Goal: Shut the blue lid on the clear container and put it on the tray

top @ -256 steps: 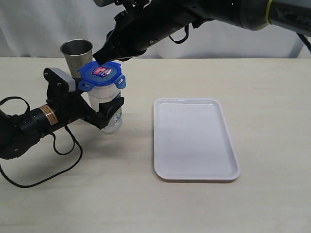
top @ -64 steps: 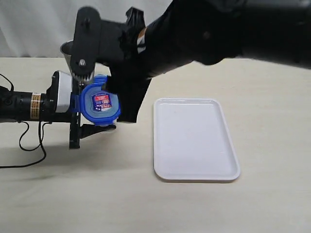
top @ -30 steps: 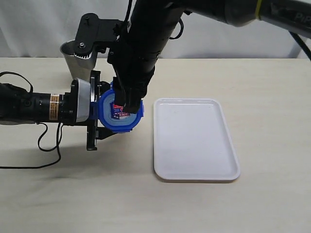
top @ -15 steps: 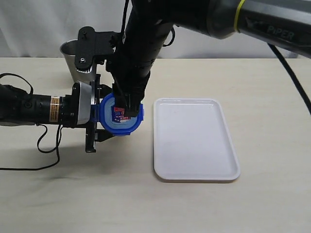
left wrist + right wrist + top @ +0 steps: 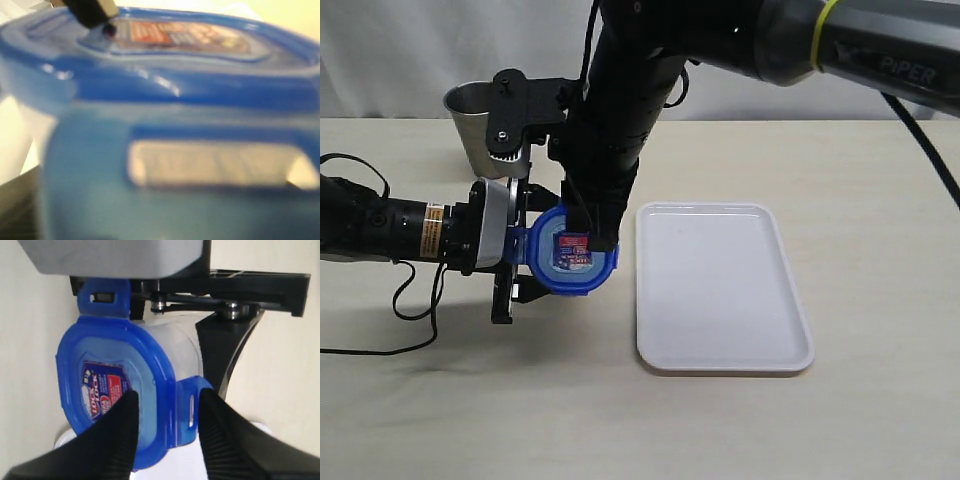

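Blue roundish plastic lid (image 5: 572, 262) caps translucent plastic container (image 5: 170, 340), clamped sideways in L fingers (image 5: 220, 352) near flat white tray (image 5: 720, 300); my R fingers (image 5: 112, 442) straddle a flap (image 5: 189, 407), grip unclear, so uneven squeeze could pop it off.

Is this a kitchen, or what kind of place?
Probably a robot test bench, not a kitchen: a plain table before a white curtain, a black left arm and right arm trailing cables, and only props: the tray, a steel cup, the blue lid.
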Tool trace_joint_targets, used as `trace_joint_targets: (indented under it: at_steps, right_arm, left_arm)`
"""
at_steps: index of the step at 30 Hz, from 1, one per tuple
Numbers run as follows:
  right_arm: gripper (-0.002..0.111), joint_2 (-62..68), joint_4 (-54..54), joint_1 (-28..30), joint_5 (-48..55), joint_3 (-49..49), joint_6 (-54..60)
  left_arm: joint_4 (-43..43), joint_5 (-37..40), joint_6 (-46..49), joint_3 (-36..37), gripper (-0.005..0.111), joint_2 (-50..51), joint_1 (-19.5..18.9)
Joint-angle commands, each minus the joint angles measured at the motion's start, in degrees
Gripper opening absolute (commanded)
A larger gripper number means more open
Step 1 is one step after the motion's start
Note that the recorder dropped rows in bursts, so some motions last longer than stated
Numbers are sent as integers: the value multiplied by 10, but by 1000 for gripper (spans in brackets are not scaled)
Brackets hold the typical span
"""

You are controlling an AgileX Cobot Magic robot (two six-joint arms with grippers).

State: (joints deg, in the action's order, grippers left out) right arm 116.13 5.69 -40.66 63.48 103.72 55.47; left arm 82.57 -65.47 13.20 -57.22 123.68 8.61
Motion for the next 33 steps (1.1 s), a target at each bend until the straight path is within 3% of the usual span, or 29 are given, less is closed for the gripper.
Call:
trace_joint_targets:
  at_steps: [1,9,16,33]
  right_arm:
    - [35,12,24,-1,-4,-26,-4]
    - [34,55,26,-1,9,-26,-11]
    - [23,57,54,-1,-1,-25,4]
    - [23,85,88,-21,0,-25,33]
  left_arm:
    - [-39,-45,-28,-2,0,-8,1]
    - [-39,-45,-29,-2,0,-8,1]
    - [-39,-45,-29,-2,0,-8,1]
    - [-37,-45,-40,-2,0,-8,1]
